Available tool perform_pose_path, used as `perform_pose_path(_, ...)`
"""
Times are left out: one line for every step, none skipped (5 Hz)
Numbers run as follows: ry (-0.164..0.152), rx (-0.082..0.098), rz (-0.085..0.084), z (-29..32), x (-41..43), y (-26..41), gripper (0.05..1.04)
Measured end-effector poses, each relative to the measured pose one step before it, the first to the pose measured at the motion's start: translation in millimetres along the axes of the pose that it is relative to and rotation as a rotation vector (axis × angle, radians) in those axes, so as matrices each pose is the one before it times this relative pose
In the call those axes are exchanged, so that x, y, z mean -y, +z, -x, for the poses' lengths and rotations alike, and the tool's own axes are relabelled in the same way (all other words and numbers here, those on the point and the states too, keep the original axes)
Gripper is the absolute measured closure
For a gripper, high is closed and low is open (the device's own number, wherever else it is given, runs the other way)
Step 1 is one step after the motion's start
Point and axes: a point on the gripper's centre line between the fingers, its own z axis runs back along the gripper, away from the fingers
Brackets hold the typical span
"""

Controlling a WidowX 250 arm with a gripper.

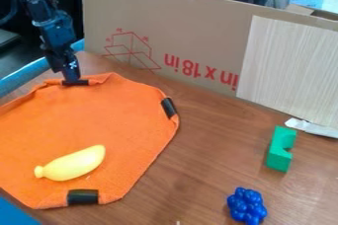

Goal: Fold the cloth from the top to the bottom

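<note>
The orange cloth is spread on the counter, its far edge set right at the tool and its body laid out toward the near side. How far the tool is opened, and whether cloth is gripped, cannot be made out. That edge would need to be drawn over the banana toward the near black strip.

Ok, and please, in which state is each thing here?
Orange cloth: spread out, unfolded, top edge rumpled.
Gripper: at the cloth's top edge.
Yellow banana: lying on the cloth.
Green block: resting on the table.
Blue cluster: resting on the table.
Cardboard: standing upright.
</note>
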Motion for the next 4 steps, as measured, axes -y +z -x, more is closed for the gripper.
perform_pose_path(-0.0023, 0.0253, -0.0674, -2.78, -8.85, -3.68, 0.083)
perform_pose_path(0.0153, 0.0084, -0.0146, -3.50, -6.29, -5.12, 0.083)
perform_pose_path(0.0152, -0.0244, 0.0138, -1.89, -5.11, -10.91, 0.089)
perform_pose_path(0.0073, -0.0219, 0.0139, -3.99, -2.82, -13.80, 0.147)
